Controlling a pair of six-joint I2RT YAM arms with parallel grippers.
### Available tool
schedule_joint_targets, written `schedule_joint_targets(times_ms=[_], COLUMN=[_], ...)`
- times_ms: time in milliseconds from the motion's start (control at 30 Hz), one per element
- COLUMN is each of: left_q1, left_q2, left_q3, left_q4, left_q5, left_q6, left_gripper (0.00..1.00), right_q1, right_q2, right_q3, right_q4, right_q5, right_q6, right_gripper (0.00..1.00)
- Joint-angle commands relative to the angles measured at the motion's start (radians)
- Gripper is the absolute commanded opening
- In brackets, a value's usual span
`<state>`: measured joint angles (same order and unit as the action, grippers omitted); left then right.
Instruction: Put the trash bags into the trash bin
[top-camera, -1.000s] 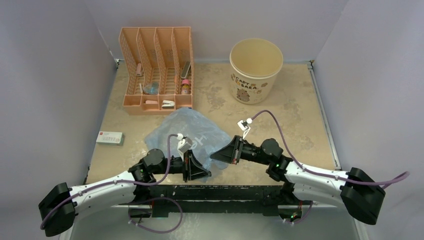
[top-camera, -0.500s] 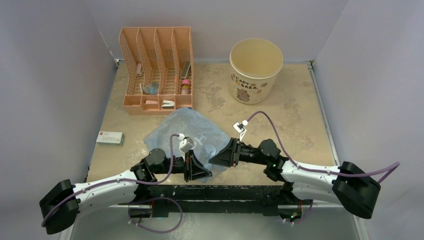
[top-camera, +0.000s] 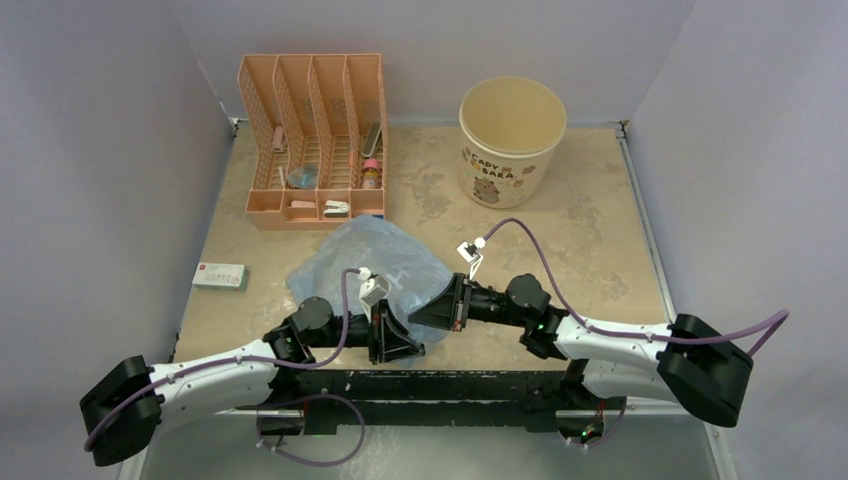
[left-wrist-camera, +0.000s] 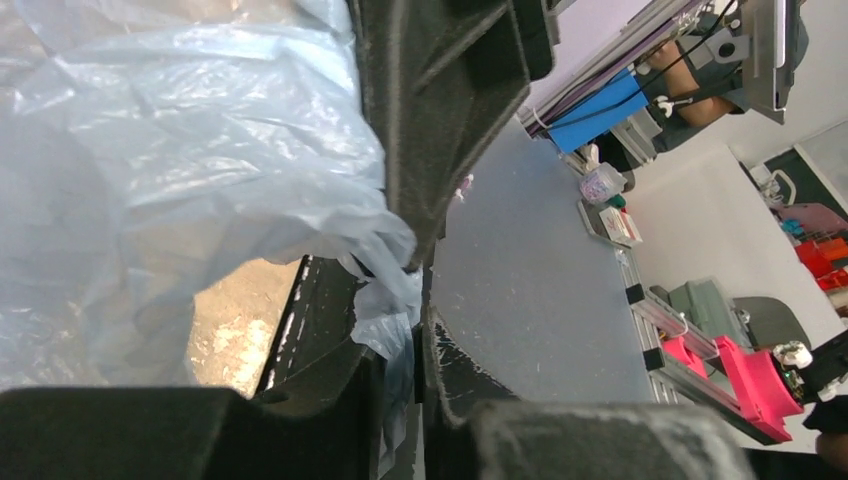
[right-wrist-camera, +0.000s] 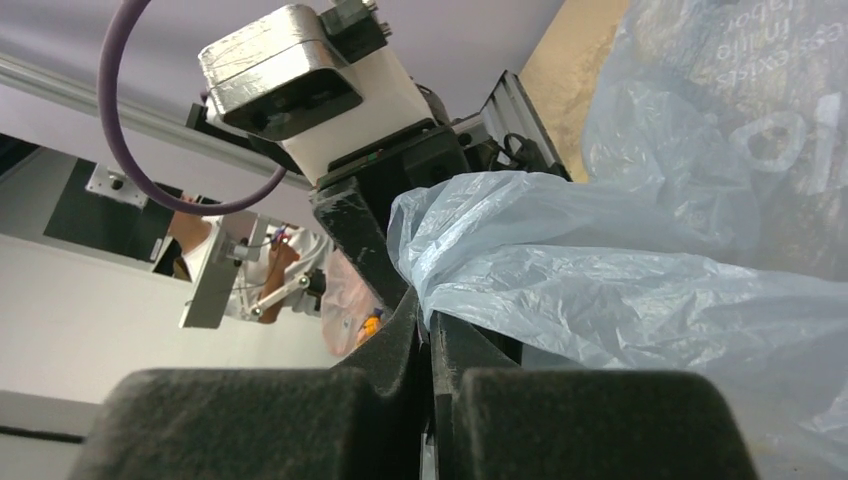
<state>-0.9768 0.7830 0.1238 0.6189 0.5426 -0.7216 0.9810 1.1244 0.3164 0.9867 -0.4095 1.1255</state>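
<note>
Crumpled blue bag (top-camera: 375, 262) lies on the bench (top-camera: 590, 230), well short of the bin (top-camera: 512, 140). Left pincer (top-camera: 412, 345) is slightly open around its near edge and right pincer (top-camera: 418, 316) clenches it. Best to lift together, holding the film taut.

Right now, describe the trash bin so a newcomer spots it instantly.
On the table, go to the far edge, right of the orange file organizer. The trash bin stands there by itself. It is a smooth round cream bucket with brown lettering, whereas the organizer is slotted mesh.

The limp, crinkled, translucent light-blue bag (top-camera: 375, 262) lies spread near centre. The cream lettered bin (top-camera: 530, 165) stands upright, well apart behind.
</note>
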Motion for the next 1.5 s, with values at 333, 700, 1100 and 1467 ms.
schedule_joint_targets(times_ms=[333,700,1100,1467], left_q1=[-0.003,-0.004,-0.004,-0.003], left_q2=[0.028,0.161,0.056,0.083], left_q3=[-0.042,-0.022,-0.034,0.01], left_q4=[0.283,0.487,0.358,0.301], left_q5=[-0.068,-0.112,-0.066,-0.051], left_q6=[0.007,0.083,0.092,0.079], left_gripper=[0.5,0.5,0.0,0.0], right_q1=[0.004,0.004,0.005,0.146], right_q2=[-0.033,0.014,-0.029,0.032], right_q3=[-0.019,-0.007,0.037,0.155], right_q4=[0.142,0.181,0.015,-0.087], right_q5=[0.047,0.018,0.019,0.082], right_q6=[0.111,0.119,-0.031,-0.14], right_gripper=[0.0,0.01,0.35,0.47])
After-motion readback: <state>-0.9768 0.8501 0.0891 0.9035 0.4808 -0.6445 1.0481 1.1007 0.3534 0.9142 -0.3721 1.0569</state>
